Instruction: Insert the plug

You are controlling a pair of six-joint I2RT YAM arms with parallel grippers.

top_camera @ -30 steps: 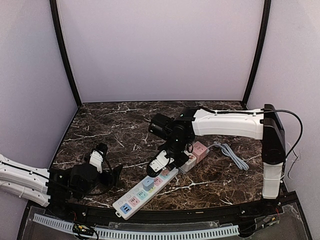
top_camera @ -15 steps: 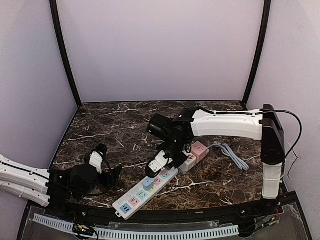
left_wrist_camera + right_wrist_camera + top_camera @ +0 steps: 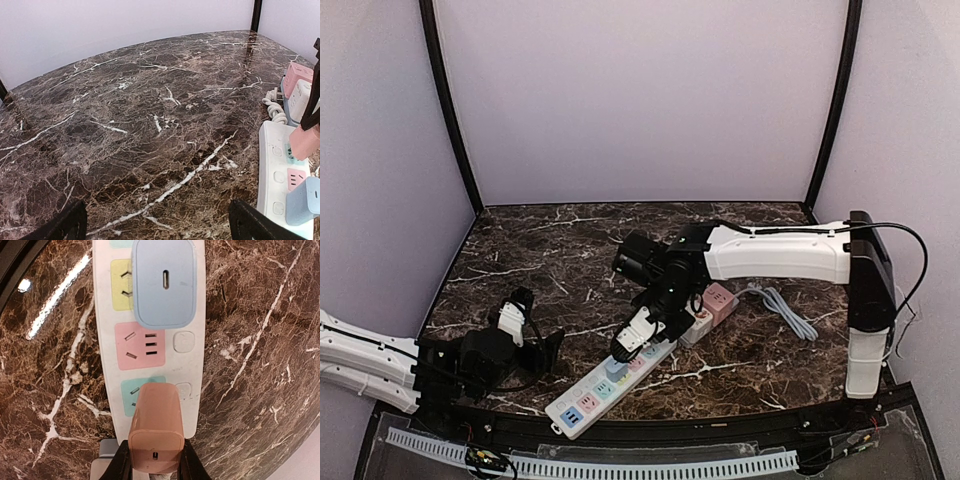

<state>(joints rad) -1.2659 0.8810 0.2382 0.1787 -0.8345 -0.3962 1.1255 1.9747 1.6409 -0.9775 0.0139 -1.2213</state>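
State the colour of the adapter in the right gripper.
Salmon pink adapter, clamped in the right gripper; clearest in the right wrist view.

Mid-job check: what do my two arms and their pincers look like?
Left arm and right arm: white link shells, black joints. A thin black cable loops past the right elbow. Left pincer and right pincer have black fingers.

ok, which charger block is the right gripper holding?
The salmon-pink block, pinched by the right gripper over the teal socket; the pale blue block sits ungripped on the white power strip.
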